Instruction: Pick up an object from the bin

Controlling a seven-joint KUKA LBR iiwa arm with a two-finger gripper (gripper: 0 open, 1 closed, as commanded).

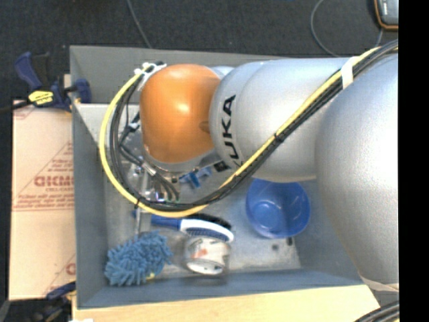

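Observation:
My gripper hangs low in the left half of the bin, its metal body showing just under the orange cover. Right below it lies a blue and white brush, stretched left to right, with its handle end nearest the gripper. In front of the brush lies a round clear and white tape roll. A fluffy blue duster head rests in the bin's near left corner, a short way below the gripper.
A blue plastic bowl stands upright to the right of the brush, close to the arm. The arm and its cables cover the back and right of the bin.

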